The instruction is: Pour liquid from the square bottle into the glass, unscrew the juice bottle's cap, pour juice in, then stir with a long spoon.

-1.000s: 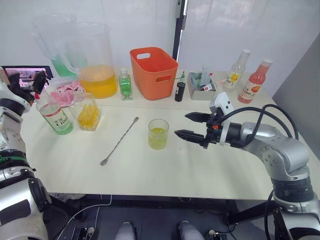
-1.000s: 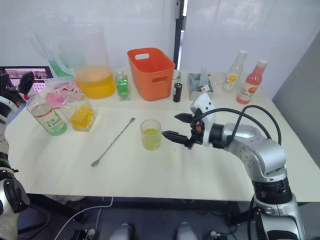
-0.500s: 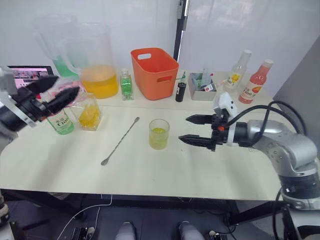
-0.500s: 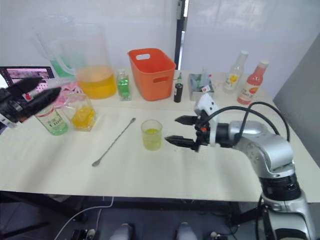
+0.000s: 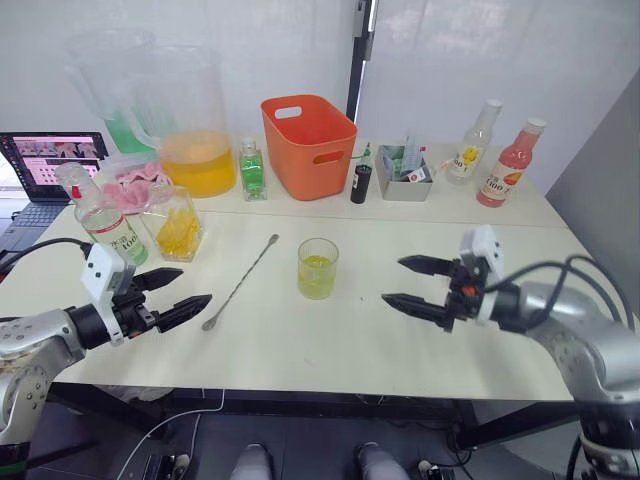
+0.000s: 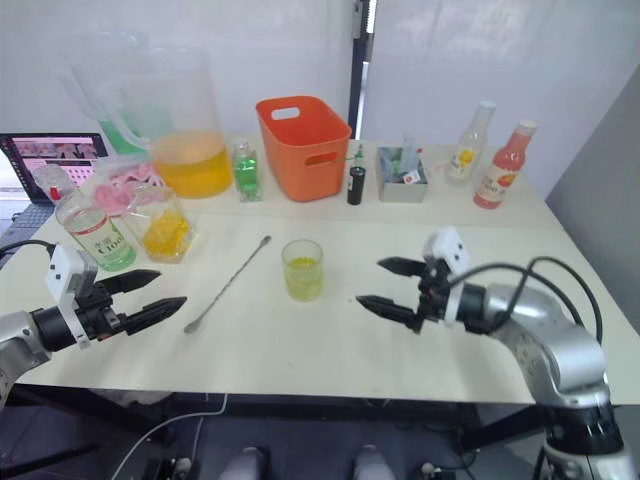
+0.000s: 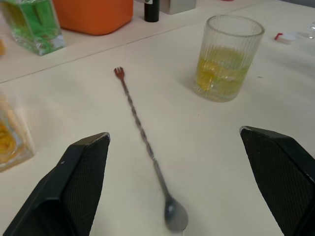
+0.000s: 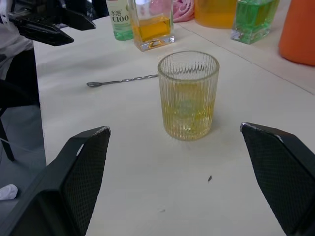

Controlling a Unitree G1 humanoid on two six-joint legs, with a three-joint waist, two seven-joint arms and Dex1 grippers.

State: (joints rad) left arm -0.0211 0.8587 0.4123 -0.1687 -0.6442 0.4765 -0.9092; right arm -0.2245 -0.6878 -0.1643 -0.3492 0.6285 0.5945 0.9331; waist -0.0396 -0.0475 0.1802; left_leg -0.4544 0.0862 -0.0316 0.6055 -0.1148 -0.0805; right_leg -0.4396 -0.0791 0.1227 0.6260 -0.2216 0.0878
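The small clear ribbed glass (image 5: 317, 268) already held yellow liquid; the thin silver long spoon (image 5: 240, 283) lay untouched, stirring remaining. The left gripper (image 5: 172, 294) and right gripper (image 5: 414, 284) hovered wide, empty.

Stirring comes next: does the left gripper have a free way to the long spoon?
Probably yes. The open left gripper sits just short of the long spoon, whose bowl end faces it, with only bare table between.
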